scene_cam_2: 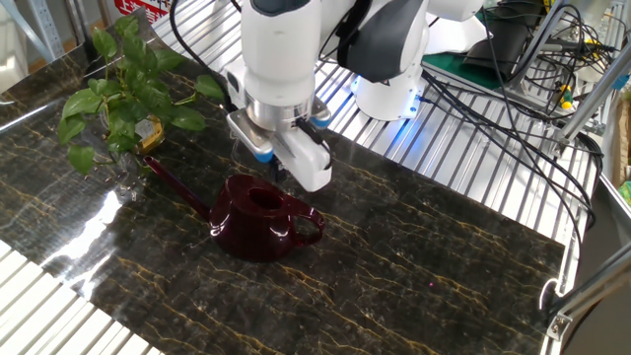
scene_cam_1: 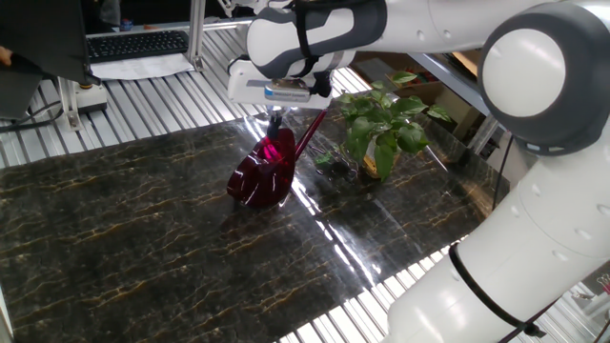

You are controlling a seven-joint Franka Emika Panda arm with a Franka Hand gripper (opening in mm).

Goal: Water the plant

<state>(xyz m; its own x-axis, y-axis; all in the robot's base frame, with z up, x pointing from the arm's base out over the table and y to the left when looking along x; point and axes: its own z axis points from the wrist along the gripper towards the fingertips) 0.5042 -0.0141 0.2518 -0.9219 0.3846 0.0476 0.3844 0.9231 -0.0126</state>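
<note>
The plant point(scene_cam_1: 383, 126) has broad green leaves and stands at the table's far right in one fixed view; the other fixed view shows the plant point(scene_cam_2: 116, 101) at the far left. A dark red watering can point(scene_cam_1: 259, 177) stands on the black marble. Its long spout points at the plant's pot. My gripper point(scene_cam_1: 275, 127) hangs just above the can's point(scene_cam_2: 258, 217) top opening, close to the handle side. From the other side the gripper point(scene_cam_2: 282, 174) is mostly hidden by the white hand. I cannot make out the gap between the fingers. Nothing is lifted.
A keyboard point(scene_cam_1: 138, 43) and papers lie on the slatted metal bench behind the marble top. The robot base point(scene_cam_2: 389, 89) and a bundle of cables point(scene_cam_2: 537, 69) sit beyond the table. The marble's front edge point(scene_cam_2: 59, 281) meets more metal slats.
</note>
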